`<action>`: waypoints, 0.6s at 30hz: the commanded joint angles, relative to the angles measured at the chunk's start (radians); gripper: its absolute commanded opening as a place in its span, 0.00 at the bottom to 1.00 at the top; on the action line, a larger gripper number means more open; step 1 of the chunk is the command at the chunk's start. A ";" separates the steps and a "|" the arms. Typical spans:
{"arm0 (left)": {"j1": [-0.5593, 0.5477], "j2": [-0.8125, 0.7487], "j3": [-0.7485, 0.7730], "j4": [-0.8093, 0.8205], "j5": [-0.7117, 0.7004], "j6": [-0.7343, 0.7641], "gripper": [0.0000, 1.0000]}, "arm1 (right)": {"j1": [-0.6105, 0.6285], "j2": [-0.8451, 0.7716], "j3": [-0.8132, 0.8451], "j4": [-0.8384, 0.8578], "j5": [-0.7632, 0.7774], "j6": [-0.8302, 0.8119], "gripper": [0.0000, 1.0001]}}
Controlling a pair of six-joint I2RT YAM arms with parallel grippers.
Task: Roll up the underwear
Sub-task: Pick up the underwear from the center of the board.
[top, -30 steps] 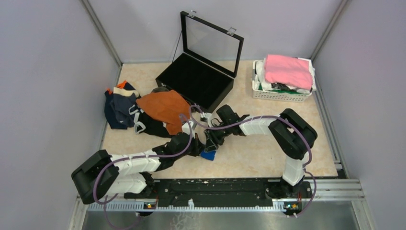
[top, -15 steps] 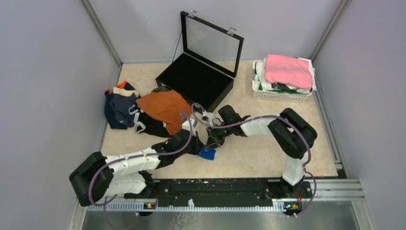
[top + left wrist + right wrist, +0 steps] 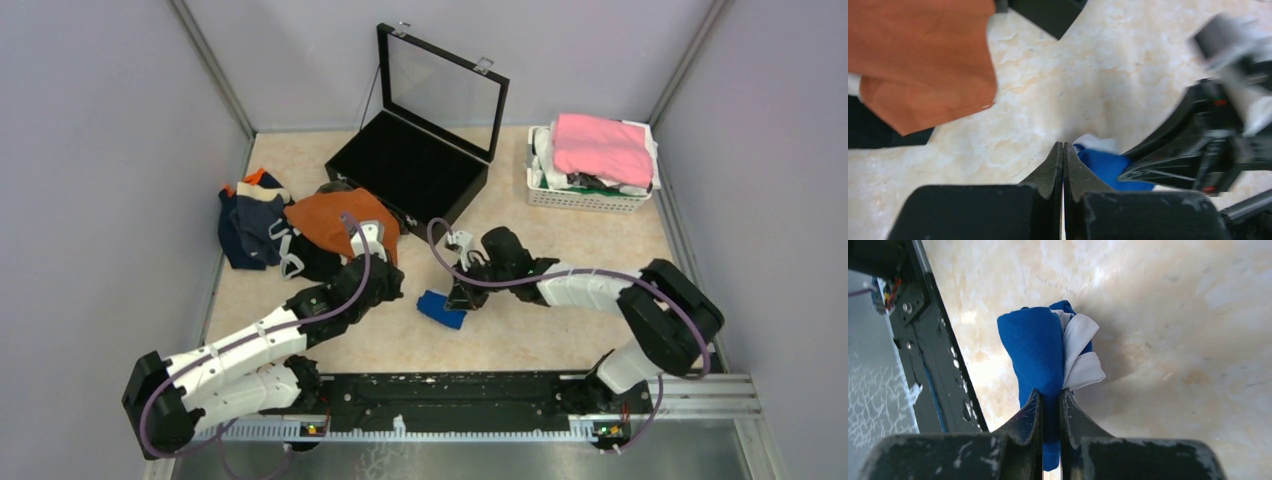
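Clamped in right gripper: near end of blue underwear roll, long axis pointing straight away from the jaws. Near on roll's left, left gripper, pinched tight on nothing.

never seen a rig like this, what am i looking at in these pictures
Two white-and-black robot arms are mounted on a rail along the front edge of a beige stone-patterned table. The wide picture looks down from above; the other two come from cameras on each wrist. The right tool is shut on a rolled royal blue underwear with white trim. The left tool is shut and empty. Also on the table: a pile of loose underwear topped by a rust-orange pair, an open black case with a clear lid, and a white plastic basket holding a folded pink cloth.
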 commanded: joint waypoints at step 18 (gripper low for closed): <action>0.004 0.009 -0.155 -0.069 -0.034 -0.168 0.05 | -0.153 -0.288 0.174 0.068 0.425 -0.146 0.00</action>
